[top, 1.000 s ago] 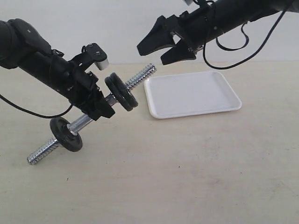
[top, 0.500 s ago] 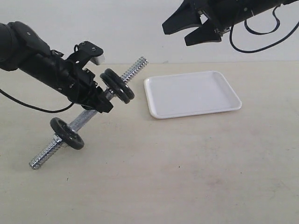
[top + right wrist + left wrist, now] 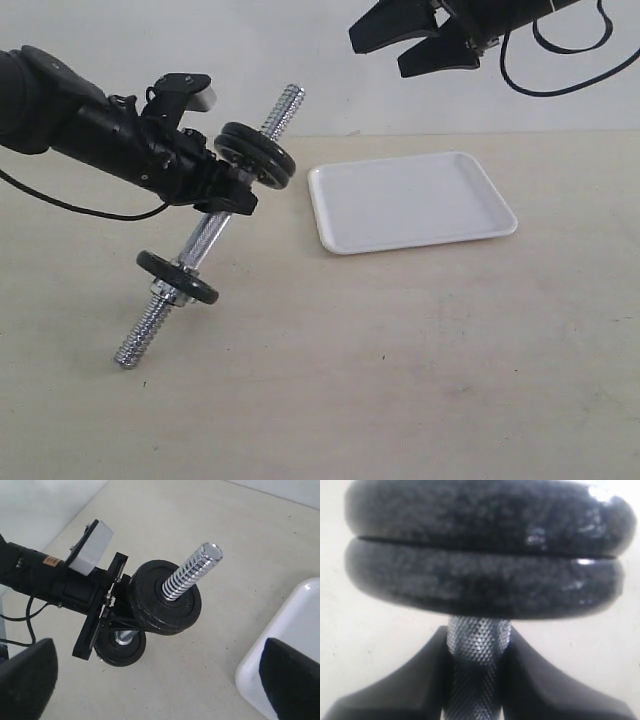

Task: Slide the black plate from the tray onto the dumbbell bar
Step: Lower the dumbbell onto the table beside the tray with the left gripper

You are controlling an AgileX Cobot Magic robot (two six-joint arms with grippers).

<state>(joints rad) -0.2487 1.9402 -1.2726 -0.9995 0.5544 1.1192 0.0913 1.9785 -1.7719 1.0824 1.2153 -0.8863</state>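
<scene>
Looks done: pinches dumbbell bar in left claw, black plates threaded on (tray bare), holds right claw spread aloft.

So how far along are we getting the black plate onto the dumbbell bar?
Looks nearly done. The tray holds no plate; two black plates sit together near the upper end of the dumbbell bar, a third plate lower down. The left gripper grips the tilted bar midway; the right gripper hangs open above. Probably only setting the bar down remains.
</scene>
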